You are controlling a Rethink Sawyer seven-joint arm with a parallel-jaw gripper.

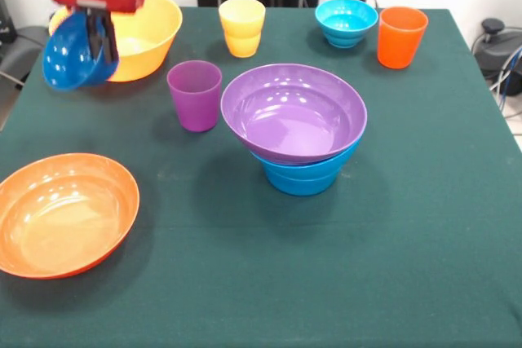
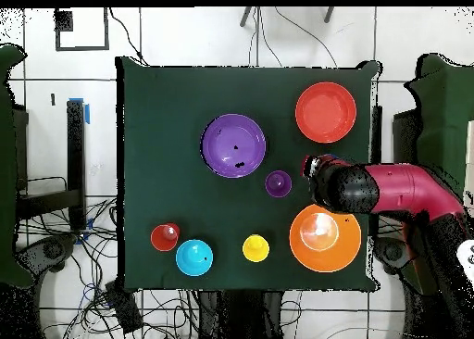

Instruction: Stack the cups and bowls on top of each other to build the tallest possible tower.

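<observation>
Glossy and tilted, the dark blue bowl point(image 1: 72, 59) is hanging clamped by its rim in the gripper point(image 1: 99, 34), beside the yellow bowl point(image 1: 151, 34).

We find no readable text, label, brand, number or sign in either view. The bowls, the cups, the table point(image 1: 269, 283) and the red arm housing above the tool point(image 1: 101, 38) all show plain surfaces, with no lettering we can make out.

Green table point(image 1: 408, 242) carries bowls point(image 1: 65, 213) and cups point(image 1: 194, 94).
</observation>
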